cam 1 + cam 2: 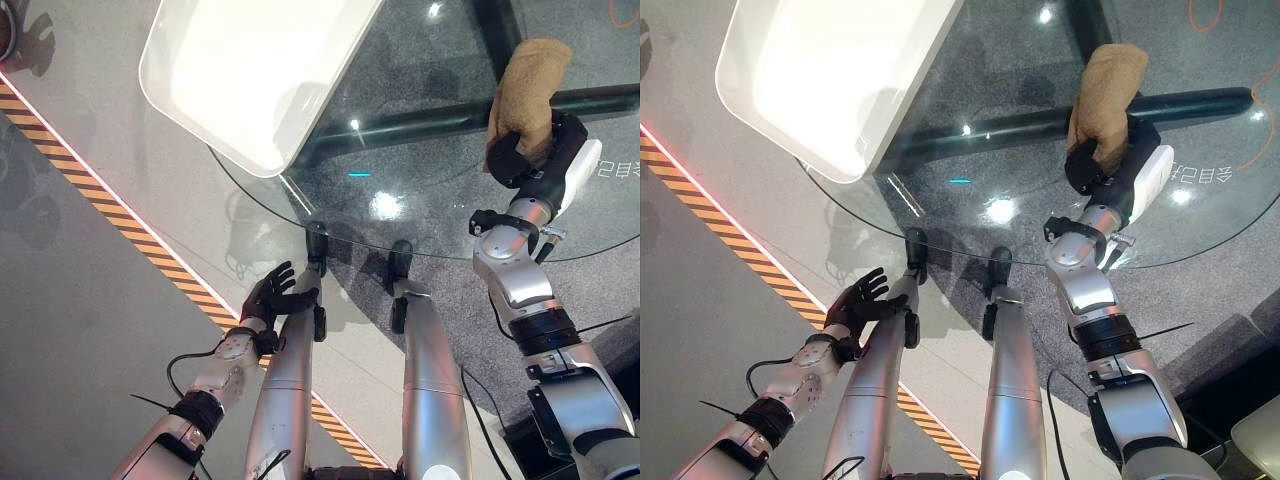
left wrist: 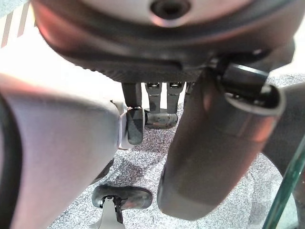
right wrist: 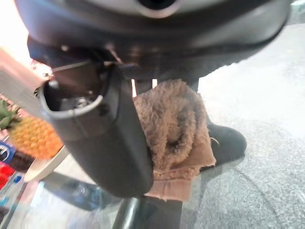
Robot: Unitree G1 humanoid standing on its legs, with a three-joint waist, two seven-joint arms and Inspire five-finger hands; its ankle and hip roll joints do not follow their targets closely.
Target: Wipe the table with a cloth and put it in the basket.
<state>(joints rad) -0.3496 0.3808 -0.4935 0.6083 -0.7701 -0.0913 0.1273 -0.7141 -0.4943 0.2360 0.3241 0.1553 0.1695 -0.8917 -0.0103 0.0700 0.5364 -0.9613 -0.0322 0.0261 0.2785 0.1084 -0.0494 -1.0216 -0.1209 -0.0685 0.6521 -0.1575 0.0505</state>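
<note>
Gripping the tan cloth [image 1: 527, 90], the right hand [image 1: 530, 155] sits over the glass table [image 1: 420, 210] in the left eye view; white basket [image 1: 250, 70] lies on the table's far-left side. Right eye view: left hand [image 1: 862, 298] hangs low off the table, fingers relaxed. Right wrist view: cloth bunched under curled fingers. Advice: flatten cloth, keep even downward pressure, sweep overlapping passes.

Fuzzy tan terry cloth [image 3: 171, 129], matt and nubbly, bunched in dark, smooth plastic right hand [image 1: 530, 150]. Round clear glass surface [image 1: 420, 200], glossy with light glints. Smooth white glossy plastic basket [image 1: 250, 60]. Grey speckled carpet [image 2: 147, 157], rough.
</note>
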